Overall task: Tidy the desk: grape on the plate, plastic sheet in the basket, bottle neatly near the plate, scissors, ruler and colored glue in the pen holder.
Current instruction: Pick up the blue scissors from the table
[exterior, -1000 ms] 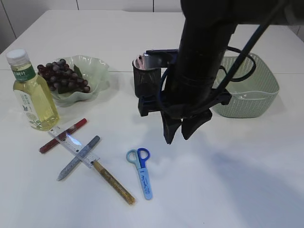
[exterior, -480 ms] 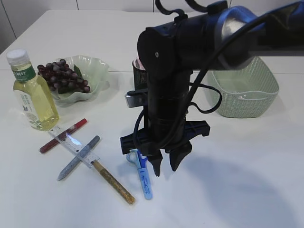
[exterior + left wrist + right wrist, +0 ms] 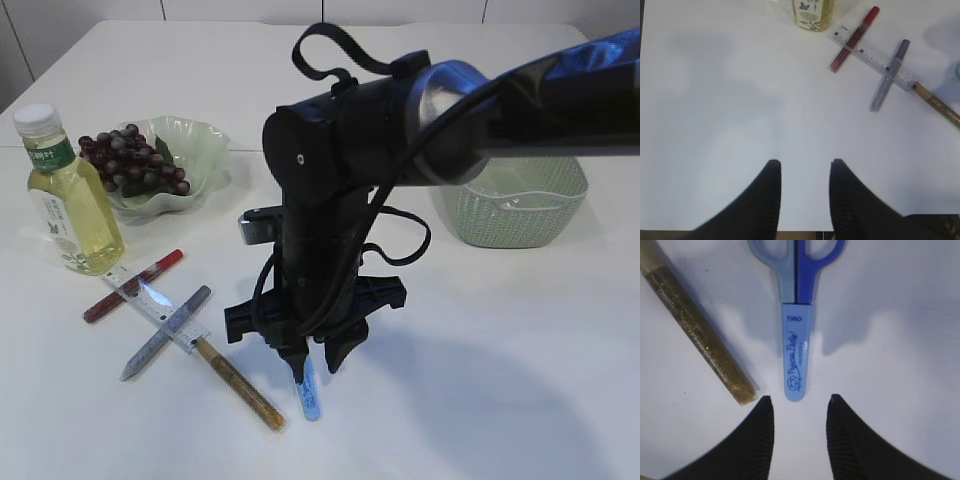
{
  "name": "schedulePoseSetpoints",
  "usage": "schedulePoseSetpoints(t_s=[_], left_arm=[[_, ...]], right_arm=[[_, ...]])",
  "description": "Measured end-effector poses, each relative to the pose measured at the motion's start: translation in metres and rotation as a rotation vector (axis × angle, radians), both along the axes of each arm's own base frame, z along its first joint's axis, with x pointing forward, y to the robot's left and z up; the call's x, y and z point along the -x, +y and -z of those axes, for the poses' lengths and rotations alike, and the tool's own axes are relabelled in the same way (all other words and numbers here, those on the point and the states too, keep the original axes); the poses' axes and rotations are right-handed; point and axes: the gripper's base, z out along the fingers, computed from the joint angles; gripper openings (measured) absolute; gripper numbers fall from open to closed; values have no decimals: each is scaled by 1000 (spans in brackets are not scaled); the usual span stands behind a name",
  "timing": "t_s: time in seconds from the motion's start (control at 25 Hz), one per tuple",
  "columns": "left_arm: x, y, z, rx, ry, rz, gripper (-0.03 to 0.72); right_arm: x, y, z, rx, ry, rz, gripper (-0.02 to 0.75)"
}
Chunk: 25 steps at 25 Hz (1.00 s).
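The blue scissors [image 3: 797, 340] lie shut in their light-blue sheath, sheath tip toward my right gripper [image 3: 800, 399], which is open just short of that tip with nothing between its fingers. In the exterior view that gripper [image 3: 315, 362] hangs over the scissors [image 3: 308, 395], hiding their handles. A gold glue pen [image 3: 695, 325] lies to their left. The clear ruler [image 3: 150, 300] lies crossed with red [image 3: 135, 285], silver [image 3: 165, 332] and gold [image 3: 238, 383] glue pens. Grapes [image 3: 130, 160] rest on the green plate [image 3: 205, 150], the bottle [image 3: 65, 195] beside it. My left gripper [image 3: 805, 162] is open over bare table. The pen holder and plastic sheet are hidden.
A green woven basket [image 3: 520, 200] stands at the back right, behind the right arm. The left wrist view shows the bottle's base [image 3: 811, 10], the ruler [image 3: 875, 55] and the pens at its top right, and the table's near edge below the gripper.
The right arm has swung from beside the pen holder forward and left, coming down over the scissors. The things on the table have not moved.
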Motion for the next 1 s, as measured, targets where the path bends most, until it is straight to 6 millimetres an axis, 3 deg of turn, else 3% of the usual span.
schedulePoseSetpoints(t_s=[0.16, 0.68, 1.0], left_arm=[[0, 0, 0, -2, -1, 0, 242], [0, 0, 0, -2, -1, 0, 242], [0, 0, 0, -2, -1, 0, 242]], right_arm=[[0, 6, 12, -3, -6, -8, 291], [-11, 12, 17, -17, -75, -20, 290], [-21, 20, 27, 40, -27, -33, 279]])
